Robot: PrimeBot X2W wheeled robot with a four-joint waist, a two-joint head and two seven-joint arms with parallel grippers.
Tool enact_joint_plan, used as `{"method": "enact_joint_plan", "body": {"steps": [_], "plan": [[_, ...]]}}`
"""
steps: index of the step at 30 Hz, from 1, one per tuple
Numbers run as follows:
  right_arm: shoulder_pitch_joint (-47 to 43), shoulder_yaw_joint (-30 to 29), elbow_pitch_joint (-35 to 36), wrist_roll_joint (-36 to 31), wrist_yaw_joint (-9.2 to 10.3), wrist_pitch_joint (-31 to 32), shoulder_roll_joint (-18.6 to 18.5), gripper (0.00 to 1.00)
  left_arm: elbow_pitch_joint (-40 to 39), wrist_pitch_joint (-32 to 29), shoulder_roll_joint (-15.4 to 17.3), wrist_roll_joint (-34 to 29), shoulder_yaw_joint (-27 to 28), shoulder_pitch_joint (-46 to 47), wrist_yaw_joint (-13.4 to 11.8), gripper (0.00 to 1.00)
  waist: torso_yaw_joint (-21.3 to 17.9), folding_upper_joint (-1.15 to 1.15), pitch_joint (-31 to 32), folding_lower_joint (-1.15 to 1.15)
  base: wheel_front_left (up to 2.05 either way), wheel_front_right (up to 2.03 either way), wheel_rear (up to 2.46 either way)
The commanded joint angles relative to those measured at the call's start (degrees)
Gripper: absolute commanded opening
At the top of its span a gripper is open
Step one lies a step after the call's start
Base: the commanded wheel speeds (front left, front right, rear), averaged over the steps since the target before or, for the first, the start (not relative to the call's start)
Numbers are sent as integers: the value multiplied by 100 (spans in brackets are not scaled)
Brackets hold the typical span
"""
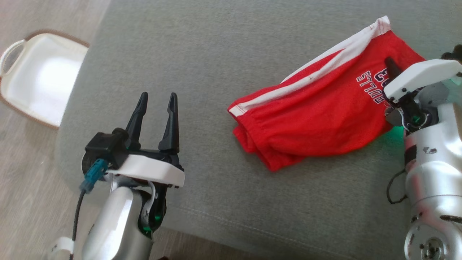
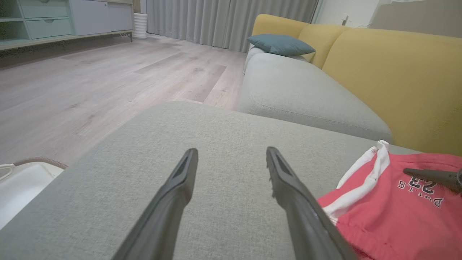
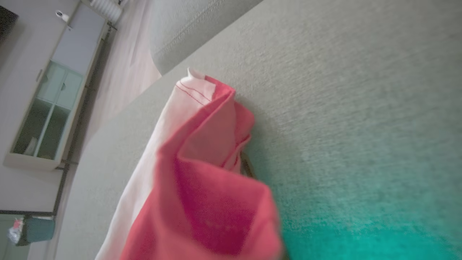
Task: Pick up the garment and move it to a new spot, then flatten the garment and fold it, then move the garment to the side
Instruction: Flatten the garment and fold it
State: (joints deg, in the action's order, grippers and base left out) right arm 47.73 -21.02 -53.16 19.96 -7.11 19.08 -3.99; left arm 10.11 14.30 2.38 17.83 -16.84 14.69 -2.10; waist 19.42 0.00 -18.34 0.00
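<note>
The garment is a pair of red shorts with a white side stripe and dark lettering. It lies crumpled on the right half of a grey cushion. My right gripper comes in from the right edge, one dark finger lying over the lettering, and is shut on the garment's right side. In the right wrist view the red cloth bunches up close and hides most of the fingers. My left gripper hovers open over bare cushion, well left of the garment, with nothing between its fingers.
A white basket with a brown rim stands on the wooden floor off the cushion's left edge. A yellow sofa back rises behind the garment, with a blue pillow farther along. The cushion's front edge is near my arms.
</note>
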Motion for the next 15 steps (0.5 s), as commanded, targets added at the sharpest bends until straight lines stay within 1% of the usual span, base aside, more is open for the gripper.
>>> {"method": "enact_joint_plan", "body": {"steps": [1,3,6,15], "plan": [[8,118,209,173,-37,-127,111,0,-185,70,51,9,187,183,-28,100,-130,0,52,0,0,0,0],[-36,135,269,293,-37,-199,111,0,-182,70,51,-2,187,182,-21,100,-186,0,70,0,0,0,0],[-246,208,491,690,-37,-394,111,0,-180,70,50,-47,211,178,-9,100,-386,0,148,0,0,0,0],[-1281,513,1290,1717,-37,-989,111,0,-133,70,50,-201,318,80,53,100,-976,0,458,0,0,0,0]]}}
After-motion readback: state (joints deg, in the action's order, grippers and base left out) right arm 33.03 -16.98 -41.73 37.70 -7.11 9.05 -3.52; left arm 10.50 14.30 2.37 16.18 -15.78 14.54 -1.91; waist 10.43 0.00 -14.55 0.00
